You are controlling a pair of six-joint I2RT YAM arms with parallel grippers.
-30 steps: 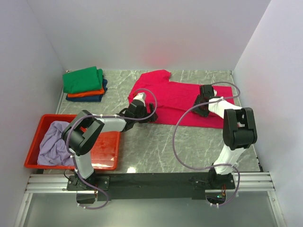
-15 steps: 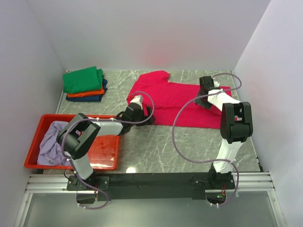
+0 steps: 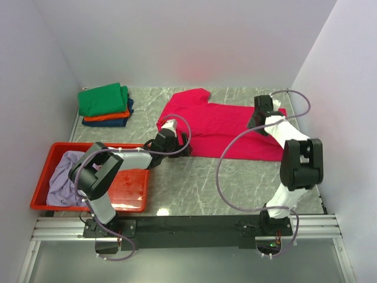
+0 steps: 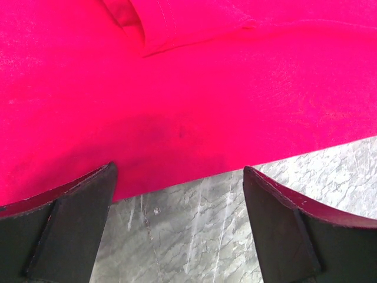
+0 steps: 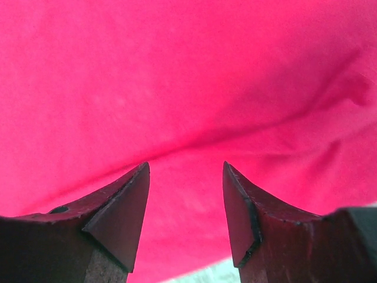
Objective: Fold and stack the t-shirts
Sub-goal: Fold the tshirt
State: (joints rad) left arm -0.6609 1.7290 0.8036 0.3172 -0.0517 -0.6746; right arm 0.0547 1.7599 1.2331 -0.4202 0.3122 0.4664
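Top external view shows you the limp, light crimson-pink t-shirt [image 3: 227,127] spread right of the red tray [image 3: 131,187], so pinch its near hem, your left gripper [image 4: 177,175] wide, right gripper [image 5: 185,168] half-open, both empty.

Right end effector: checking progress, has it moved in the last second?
Yes. The right end effector moved toward the back wall, farther across the crimson-pink t-shirt.
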